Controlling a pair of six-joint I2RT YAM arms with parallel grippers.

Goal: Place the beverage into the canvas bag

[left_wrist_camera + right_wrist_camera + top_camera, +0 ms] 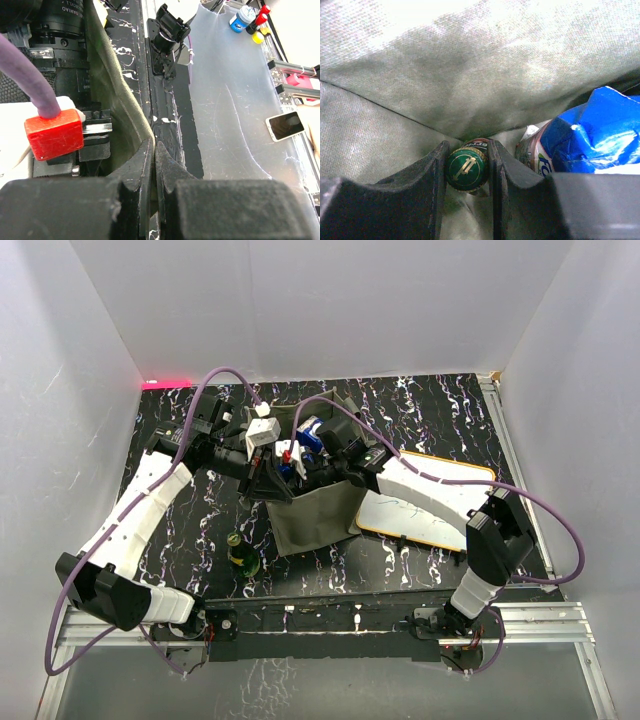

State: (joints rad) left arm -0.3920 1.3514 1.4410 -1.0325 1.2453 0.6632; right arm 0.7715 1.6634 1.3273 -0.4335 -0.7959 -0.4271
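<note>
Currently I see the right gripper (pixel 467 146) down inside the canvas bag (pixel 322 522), fingers clamped on either side of the beverage (pixel 466 169). It's a green bottle seen cap-on, gold mark on the cap, and both finger pads touch the cap. So the beverage is inside the bag, held, with olive-grey cloth all around it in the right wrist view. I can't tell if the bottle's base touches the bag floor. A blue packet (pixel 592 129) sits in the bag just right of the bottle, up against the right finger. The left gripper (pixel 154 150) is pinched tight on the bag's rim, the cloth edge caught between the fingertips, on the bag's left side. From the top view the bag stands mid-table with its mouth up and both arms meet over it, the left arm from the left and the right arm from the right. A second green bottle (pixel 241 556) stands upright on the table (pixel 430 405) near the bag's near-left corner, not touching it. The whiteboard (pixel 425 508) lies flat to the right of the bag, partly under the right arm.
</note>
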